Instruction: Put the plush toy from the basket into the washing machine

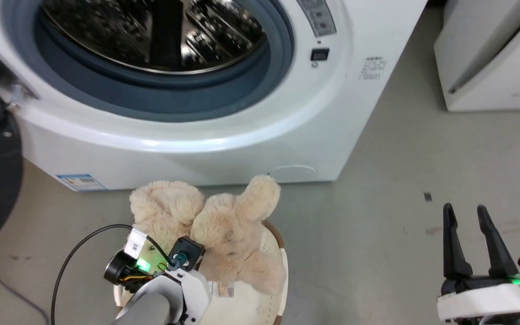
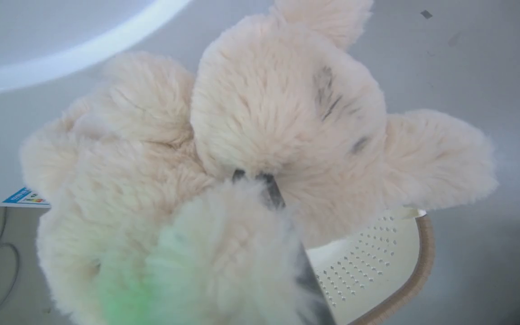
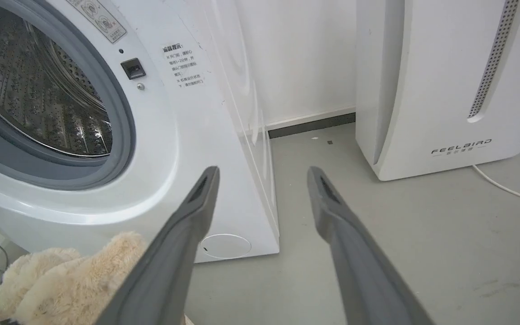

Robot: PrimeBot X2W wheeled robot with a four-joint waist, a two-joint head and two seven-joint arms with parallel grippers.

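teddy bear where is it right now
Head view, lower left: the teddy bear is over the basket, in front of the washing machine, gripped by the left hand.

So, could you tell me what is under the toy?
The basket: its perforated wall and brown rim show below the toy. Its bottom is mostly covered by the toy and the left gripper.

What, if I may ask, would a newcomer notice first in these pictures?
The fluffy cream plush toy, rising out of the basket at the bottom of the head view, with the left gripper closed in its fur. Just behind it gapes the washing machine, its shiny steel drum open, while the right gripper hangs open at lower right.
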